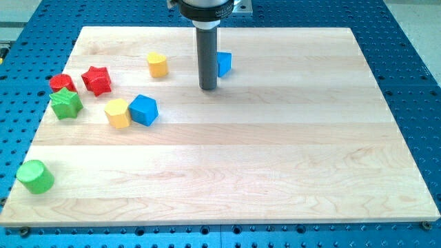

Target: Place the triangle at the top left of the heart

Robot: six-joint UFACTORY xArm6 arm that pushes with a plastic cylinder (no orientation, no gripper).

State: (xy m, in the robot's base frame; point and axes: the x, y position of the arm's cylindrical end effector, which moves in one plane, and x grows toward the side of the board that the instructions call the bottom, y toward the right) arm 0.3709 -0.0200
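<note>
The blue triangle [224, 63] lies near the view's top centre of the wooden board [275, 158], partly hidden behind my rod. The yellow heart [158, 65] lies to its left, about a hundred pixels away. My tip [208, 89] rests on the board just below and left of the triangle, between it and the heart and closer to the triangle. I cannot tell whether the rod touches the triangle.
At the view's left lie a red star [97, 80], a red block [61, 83], a green star [66, 103], a yellow block [118, 113] and a blue cube [143, 109]. A green cylinder [35, 176] stands at the bottom left.
</note>
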